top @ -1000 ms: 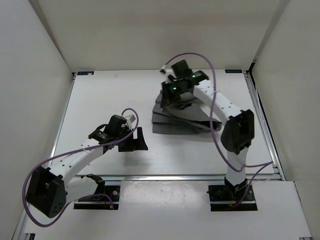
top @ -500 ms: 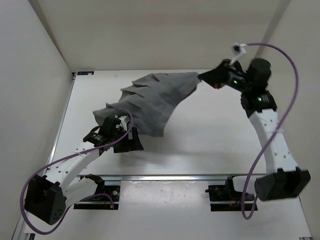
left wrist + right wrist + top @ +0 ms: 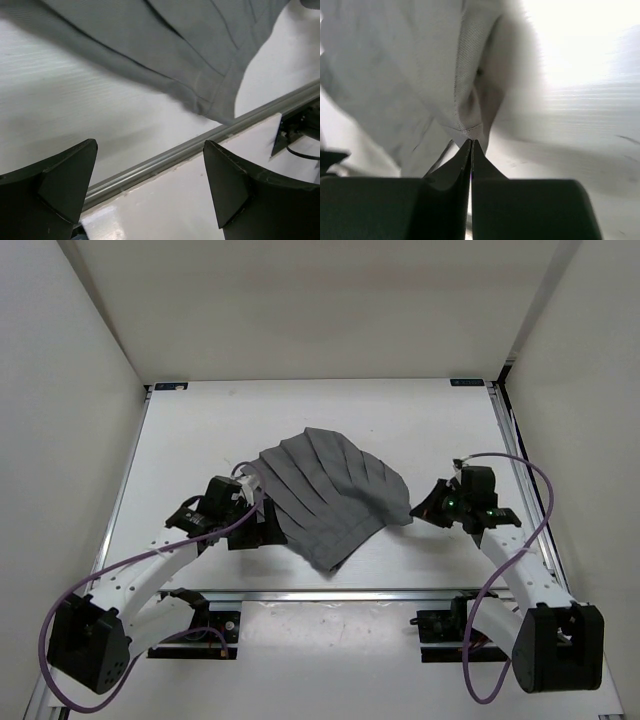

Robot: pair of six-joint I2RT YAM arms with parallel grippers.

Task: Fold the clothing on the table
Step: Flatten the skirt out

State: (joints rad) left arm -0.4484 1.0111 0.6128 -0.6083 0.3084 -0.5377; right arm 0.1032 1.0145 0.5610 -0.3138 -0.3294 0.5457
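Observation:
The dark grey pleated clothing (image 3: 325,495) lies fanned out on the white table (image 3: 200,440), one corner pointing at the front rail. My right gripper (image 3: 428,508) is low at the garment's right corner, shut on a pinch of the fabric; in the right wrist view the clothing (image 3: 410,75) meets the tips of my right gripper (image 3: 471,142). My left gripper (image 3: 262,525) is open beside the garment's left edge, holding nothing. In the left wrist view my left gripper (image 3: 150,147) frames the rail, with the clothing (image 3: 165,45) beyond its fingers.
The metal front rail (image 3: 330,592) runs just beyond the garment's near corner and shows as a grey strip (image 3: 165,160) in the left wrist view. White walls (image 3: 80,360) close in the left, back and right sides. Purple cables (image 3: 525,530) loop off both arms.
My right arm swung from the back right down to the front right, dragging the clothing, which now lies spread on the table. My left gripper stayed open and shifted slightly.

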